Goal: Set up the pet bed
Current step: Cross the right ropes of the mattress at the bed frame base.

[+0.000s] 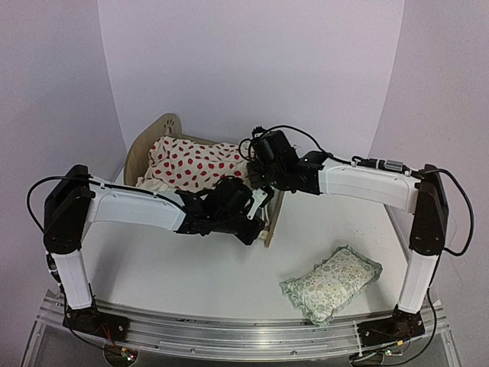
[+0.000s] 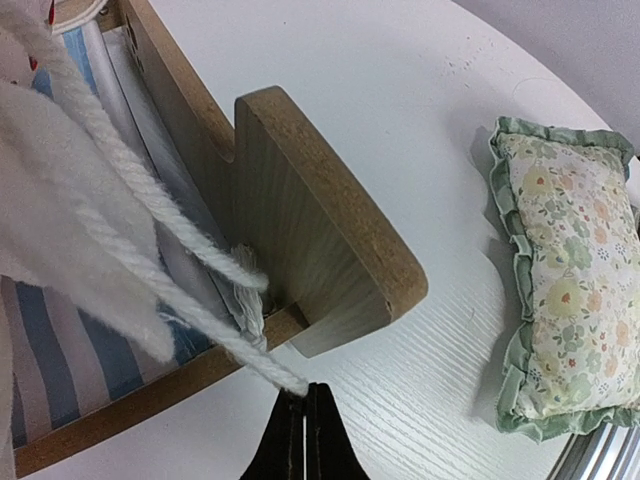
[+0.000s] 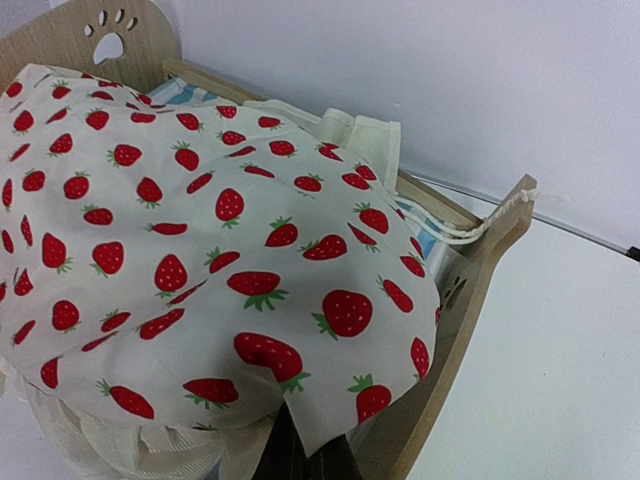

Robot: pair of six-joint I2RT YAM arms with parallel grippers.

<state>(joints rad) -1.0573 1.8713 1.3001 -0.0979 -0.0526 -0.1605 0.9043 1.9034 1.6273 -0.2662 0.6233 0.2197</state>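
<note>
The pet bed [image 1: 157, 136], a light-wood frame with a paw-print headboard, stands at the back left of the table. A cream cushion [image 1: 195, 164] with red strawberries lies bunched on it. My left gripper [image 1: 258, 228] is at the footboard [image 2: 330, 240], shut on the end of a white cord [image 2: 190, 235] that runs taut from the bed's striped fabric base [image 2: 60, 340] to the left gripper's tips [image 2: 305, 392]. My right gripper [image 1: 256, 174] is at the cushion's right end. Its fingers [image 3: 300, 455] sit under the cushion's [image 3: 200, 250] draped corner, shut on it.
A green floral frilled pillow [image 1: 332, 281] lies on the white table [image 1: 191, 275] at the front right, also shown by the left wrist view as the pillow [image 2: 570, 290] beside the footboard. A second white cord [image 3: 480, 222] loops over the footboard's top. White walls close the back.
</note>
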